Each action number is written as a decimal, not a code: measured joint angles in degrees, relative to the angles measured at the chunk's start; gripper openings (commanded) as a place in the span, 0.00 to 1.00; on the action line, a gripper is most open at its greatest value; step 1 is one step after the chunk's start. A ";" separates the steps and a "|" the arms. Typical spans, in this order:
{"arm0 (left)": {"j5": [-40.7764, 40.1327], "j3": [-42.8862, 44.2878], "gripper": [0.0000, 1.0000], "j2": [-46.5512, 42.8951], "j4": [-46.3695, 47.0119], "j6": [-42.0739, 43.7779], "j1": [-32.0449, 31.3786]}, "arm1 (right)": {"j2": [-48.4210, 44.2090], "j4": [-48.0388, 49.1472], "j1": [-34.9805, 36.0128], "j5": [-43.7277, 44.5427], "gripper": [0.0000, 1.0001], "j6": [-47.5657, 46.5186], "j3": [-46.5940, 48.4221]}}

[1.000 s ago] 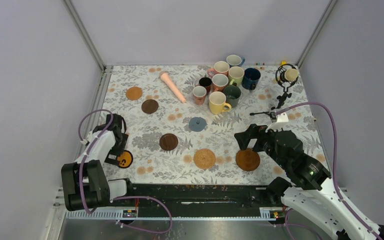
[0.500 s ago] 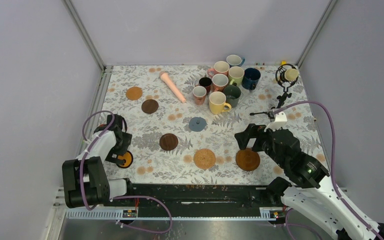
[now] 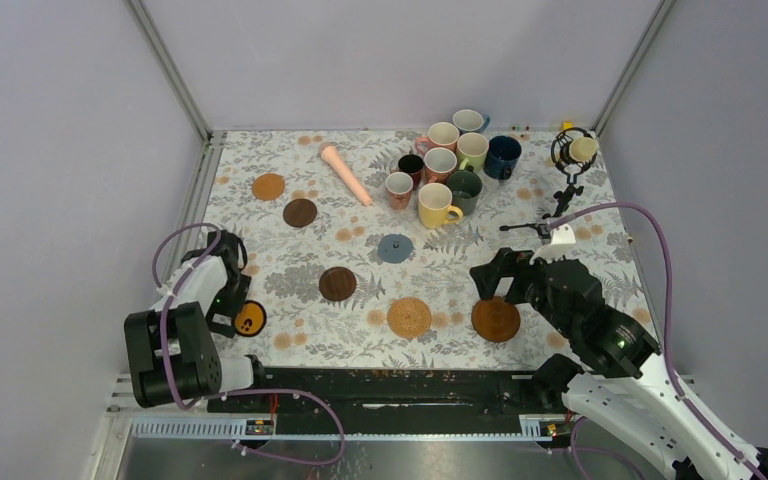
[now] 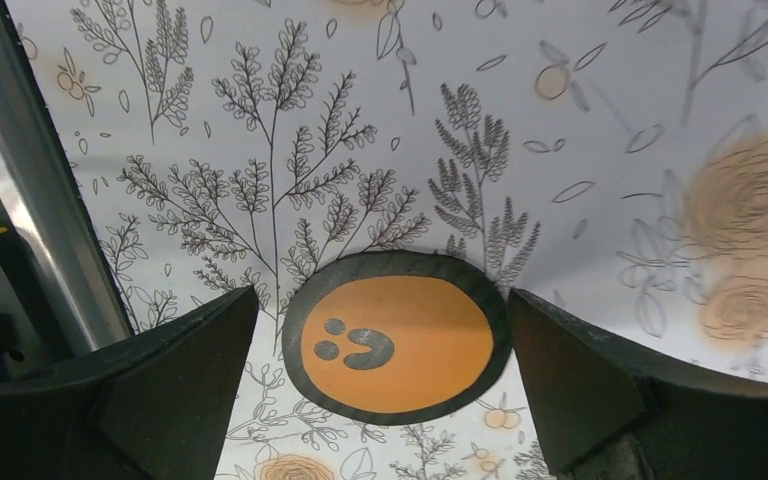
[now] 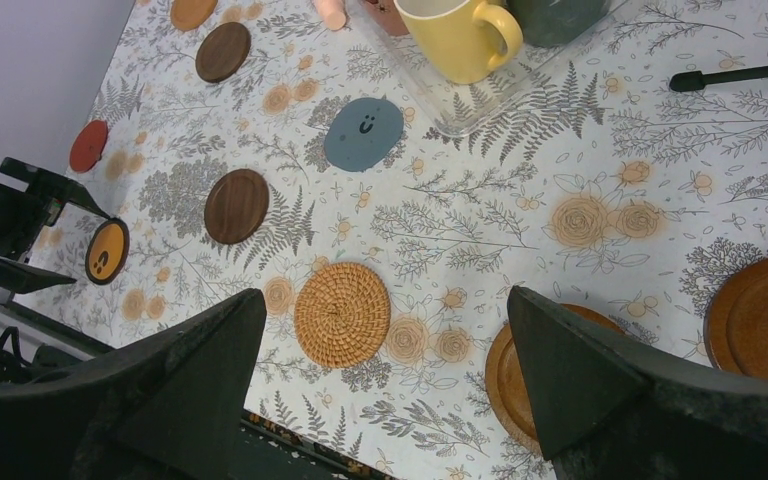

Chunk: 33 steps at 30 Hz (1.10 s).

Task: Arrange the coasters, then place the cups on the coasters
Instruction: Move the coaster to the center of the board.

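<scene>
My left gripper [image 4: 382, 300] sits low over the floral tablecloth [image 4: 600, 120] at the near-left edge, fingers spread wide, nothing clamped. The black-rimmed orange round coaster with a smiley face [image 4: 397, 337] lies between them; can't tell if the right-hand finger touches its rim.

My right gripper [image 5: 381, 300] is also wide apart and empty, hanging over the near-right area. The tan woven round coaster [image 5: 341, 313] is to the left of it, with the orange wooden round coaster [image 3: 496, 320] near that, to the right.

Other coasters are scattered, all apart:
- dark brown wooden disc [image 3: 337, 284] mid-table
- grey-blue round coaster [image 3: 394, 248] beyond it
- second dark brown disc [image 3: 300, 212] and orange-tan disc [image 3: 268, 186] far left
- red disc [image 5: 88, 146] near the left edge

The handled ceramic mugs [image 3: 440, 163] are bunched far right, none on a coaster. The yellow mug [image 3: 436, 204] is nearest, the dark green mug [image 3: 464, 188] just beside it, the navy mug [image 3: 503, 155] at the right.

The long pink tapered stick [image 3: 345, 172] lies left of the bunch. The small black tripod microphone [image 3: 568, 165] is in the far-right corner.
</scene>
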 measured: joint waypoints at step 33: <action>11.17 0.44 0.93 3.30 8.22 8.90 -9.27 | 5.33 0.44 0.00 -1.49 0.99 3.39 1.05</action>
